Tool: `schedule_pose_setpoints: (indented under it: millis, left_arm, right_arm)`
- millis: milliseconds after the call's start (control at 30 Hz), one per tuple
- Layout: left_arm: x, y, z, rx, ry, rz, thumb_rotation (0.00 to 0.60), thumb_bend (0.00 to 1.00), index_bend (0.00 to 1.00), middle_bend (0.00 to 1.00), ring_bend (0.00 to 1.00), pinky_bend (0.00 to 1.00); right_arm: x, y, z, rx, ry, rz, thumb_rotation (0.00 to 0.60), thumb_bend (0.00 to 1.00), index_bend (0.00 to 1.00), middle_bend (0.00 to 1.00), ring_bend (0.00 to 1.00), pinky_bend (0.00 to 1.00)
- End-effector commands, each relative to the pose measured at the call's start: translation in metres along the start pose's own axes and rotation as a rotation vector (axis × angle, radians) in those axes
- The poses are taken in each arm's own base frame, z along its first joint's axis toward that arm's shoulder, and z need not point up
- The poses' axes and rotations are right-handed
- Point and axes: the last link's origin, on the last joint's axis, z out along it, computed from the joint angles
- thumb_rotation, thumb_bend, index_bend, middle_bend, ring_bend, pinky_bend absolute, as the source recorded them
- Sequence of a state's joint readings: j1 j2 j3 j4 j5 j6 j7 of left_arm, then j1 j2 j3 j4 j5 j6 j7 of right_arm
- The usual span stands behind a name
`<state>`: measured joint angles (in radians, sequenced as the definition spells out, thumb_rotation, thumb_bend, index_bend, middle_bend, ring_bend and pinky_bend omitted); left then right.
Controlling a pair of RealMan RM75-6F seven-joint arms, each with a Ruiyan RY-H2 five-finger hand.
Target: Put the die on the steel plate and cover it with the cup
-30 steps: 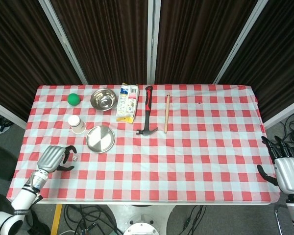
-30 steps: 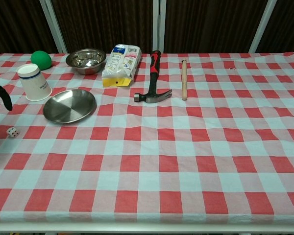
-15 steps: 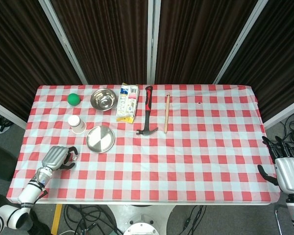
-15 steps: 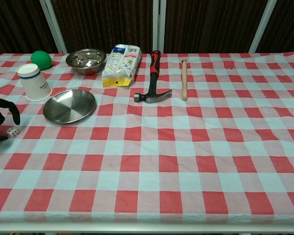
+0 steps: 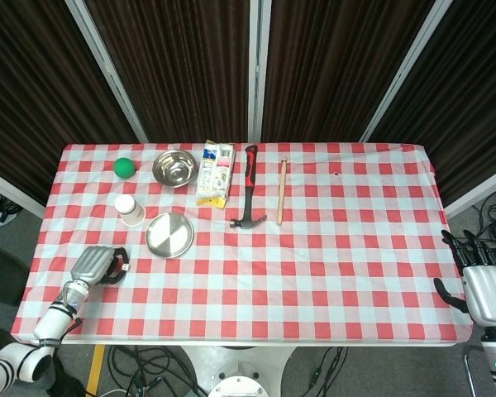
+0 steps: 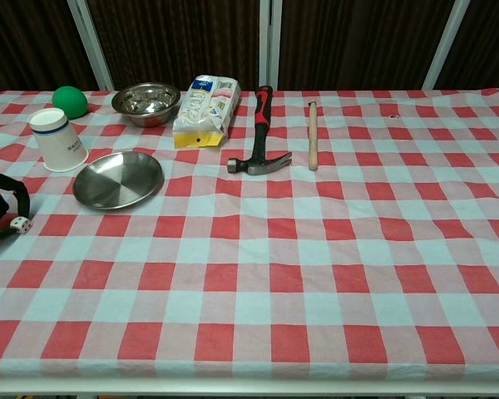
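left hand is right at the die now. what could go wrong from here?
1. The die is small and sits at the left hand's fingertips near the table's left edge; a poor pinch could flick it off the cloth.
2. The steel plate is shallow, so a dropped die may roll off it.
3. The cup stands inverted close beside the plate; the hand carrying the die could knock it over.

tablecloth (image 5: 314,248) red-white checked; ball (image 5: 124,167) green; cup (image 6: 59,139) white
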<state>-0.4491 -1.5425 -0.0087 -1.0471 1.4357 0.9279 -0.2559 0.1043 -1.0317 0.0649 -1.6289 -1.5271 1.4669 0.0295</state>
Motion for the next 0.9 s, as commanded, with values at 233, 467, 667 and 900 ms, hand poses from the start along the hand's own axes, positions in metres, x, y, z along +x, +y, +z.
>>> schedule_pose_setpoints:
  millis: [233, 467, 667, 900]
  left_arm:
    - [0.017, 0.016, 0.006, -0.055, 0.087, -0.056, 0.6, 0.41, 0.57, 0.82, 0.79, 0.89]
    - [0.041, 0.052, 0.04, -0.117, 0.136, -0.05, 0.6, 0.41, 0.56, 0.81, 0.79, 0.89]
    - [0.039, 0.076, 0.067, -0.121, 0.107, 0.005, 0.6, 0.41, 0.56, 0.81, 0.79, 0.89]
    - [0.025, 0.085, 0.076, -0.099, 0.052, 0.057, 0.6, 0.41, 0.53, 0.79, 0.79, 0.89]
  right_arm:
    - [0.001, -0.001, 0.0, 0.001, -0.001, -0.003, 0.6, 0.25, 0.05, 0.21, 0.02, 0.14]
    - [-0.001, -0.003, 0.002, 0.013, -0.004, 0.003, 0.6, 0.25, 0.05, 0.21, 0.02, 0.14]
    - [0.002, 0.002, -0.004, -0.006, 0.01, 0.003, 0.6, 0.25, 0.05, 0.21, 0.02, 0.14]
    - [0.003, 0.006, -0.007, -0.02, 0.012, 0.005, 0.6, 0.25, 0.05, 0.21, 0.02, 0.14]
